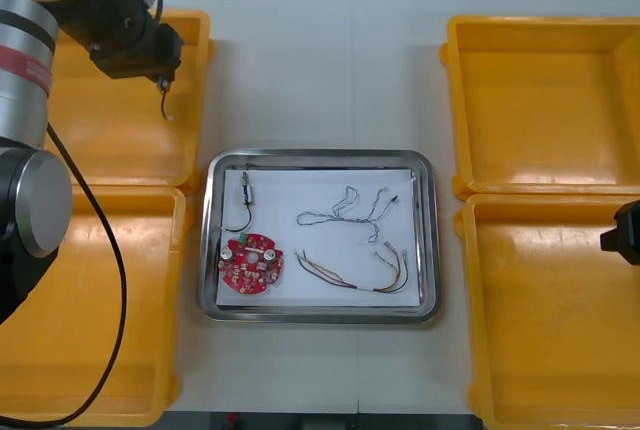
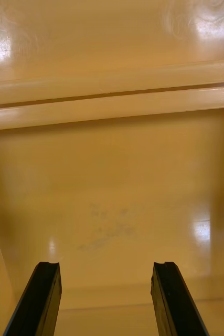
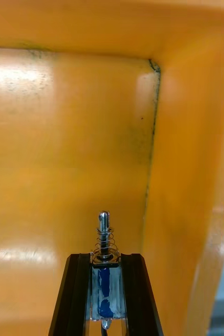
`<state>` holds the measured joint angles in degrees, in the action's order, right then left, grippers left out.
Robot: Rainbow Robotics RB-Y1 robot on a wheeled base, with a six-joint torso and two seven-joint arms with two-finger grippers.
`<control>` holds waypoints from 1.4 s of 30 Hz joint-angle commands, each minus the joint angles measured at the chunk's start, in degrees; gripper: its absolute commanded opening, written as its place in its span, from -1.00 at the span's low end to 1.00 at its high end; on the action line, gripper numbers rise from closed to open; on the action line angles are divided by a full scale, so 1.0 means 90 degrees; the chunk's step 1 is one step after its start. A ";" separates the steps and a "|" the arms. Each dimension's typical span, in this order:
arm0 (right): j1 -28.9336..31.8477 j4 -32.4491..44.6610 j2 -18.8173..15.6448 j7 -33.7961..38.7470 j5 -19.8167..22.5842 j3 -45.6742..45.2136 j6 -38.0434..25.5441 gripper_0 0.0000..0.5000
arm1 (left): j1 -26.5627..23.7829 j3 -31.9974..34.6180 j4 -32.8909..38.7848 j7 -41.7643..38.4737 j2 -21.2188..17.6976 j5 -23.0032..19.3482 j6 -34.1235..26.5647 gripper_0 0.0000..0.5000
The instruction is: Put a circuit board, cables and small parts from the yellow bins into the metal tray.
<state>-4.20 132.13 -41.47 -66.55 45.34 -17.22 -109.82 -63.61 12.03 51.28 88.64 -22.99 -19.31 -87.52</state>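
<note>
Small metal part (image 3: 104,231), spring end out, pinched in left gripper (image 3: 105,260); long axis runs along the fingers. That gripper hangs over the far left yellow bin (image 1: 120,140). Metal tray (image 1: 318,158) lies to its right and nearer the robot, mid desk (image 1: 300,50); left arm is closer. Circuit board (image 1: 252,262) and cables (image 1: 345,212) sit in the tray. Right gripper (image 2: 106,299) spread, idle over near right bin (image 2: 112,173).

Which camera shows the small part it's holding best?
The left wrist view: the metal part, with spring and tip, sits clamped in the left gripper. The front view shows it as a dark sliver under that gripper; the right wrist view faces a bin.
</note>
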 commanded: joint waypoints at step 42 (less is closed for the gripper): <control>0.0096 0.0192 0.0037 0.0255 0.0001 -0.0225 -0.0020 1.00 | 0.2312 -0.2636 0.6529 -0.4312 -0.0366 -0.1321 -0.2498 -1.00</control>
<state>-4.07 132.24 -41.44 -66.55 45.34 -17.25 -109.83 -43.69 -8.49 106.92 56.40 -25.79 -30.70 -109.59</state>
